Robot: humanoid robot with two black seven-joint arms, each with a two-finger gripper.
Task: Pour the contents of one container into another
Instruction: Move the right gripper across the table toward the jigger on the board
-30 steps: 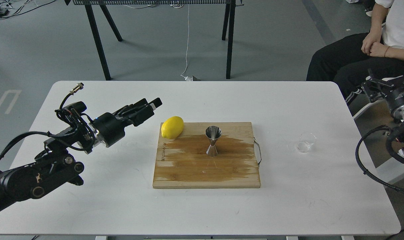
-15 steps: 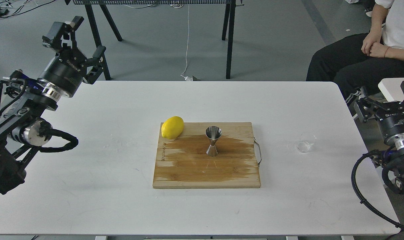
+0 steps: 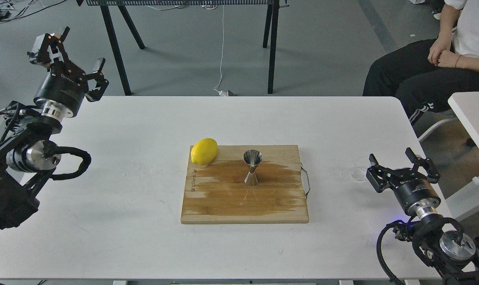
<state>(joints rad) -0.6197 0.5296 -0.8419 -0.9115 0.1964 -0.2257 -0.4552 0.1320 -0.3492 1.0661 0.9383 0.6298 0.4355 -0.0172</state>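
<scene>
The tiny clear cup (image 3: pixel 358 172) stands on the white table (image 3: pixel 144 237) at the right, faint against the surface. My right gripper (image 3: pixel 394 159) sits low just right of it, open, its left finger beside the cup and nothing between the fingers. The steel jigger (image 3: pixel 252 167) stands upright in the middle of the wooden cutting board (image 3: pixel 223 206), on a dark wet patch. My left gripper (image 3: pixel 74 50) is raised over the table's far left corner, open and empty, far from both containers.
A yellow lemon (image 3: pixel 204 151) lies on the board's far left corner. A metal handle (image 3: pixel 305 180) sticks out of the board's right side. A seated person (image 3: pixel 433 67) is at the far right, next to a second white table (image 3: pixel 474 114). Black table legs (image 3: pixel 114 47) stand behind.
My left arm swung from near the lemon up and back to the far left corner. My right gripper came down from the right edge to just beside the clear cup.
</scene>
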